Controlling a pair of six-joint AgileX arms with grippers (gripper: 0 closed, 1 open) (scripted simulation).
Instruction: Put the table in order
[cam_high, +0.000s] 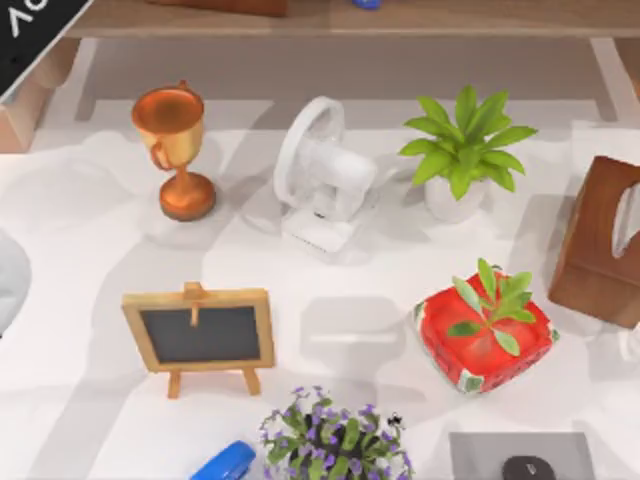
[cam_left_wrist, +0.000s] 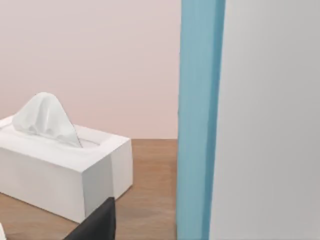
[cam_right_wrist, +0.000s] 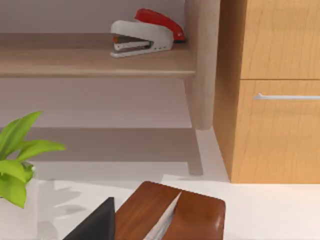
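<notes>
From above, my white matte table (cam_high: 90, 250) spans the view. Left to right: copper trophy (cam_high: 175, 150), framed chalkboard easel (cam_high: 200, 335), white fan (cam_high: 320, 180), and brown wooden tissue box (cam_high: 605, 240), cut off at the right edge. I cannot tell either gripper's state.

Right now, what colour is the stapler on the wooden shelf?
The stapler is red on top with a white-grey body; the right wrist view shows it best.

Top view looks down at a slant; right wrist view shares its brown tissue box (cam_high: 600, 245).
</notes>
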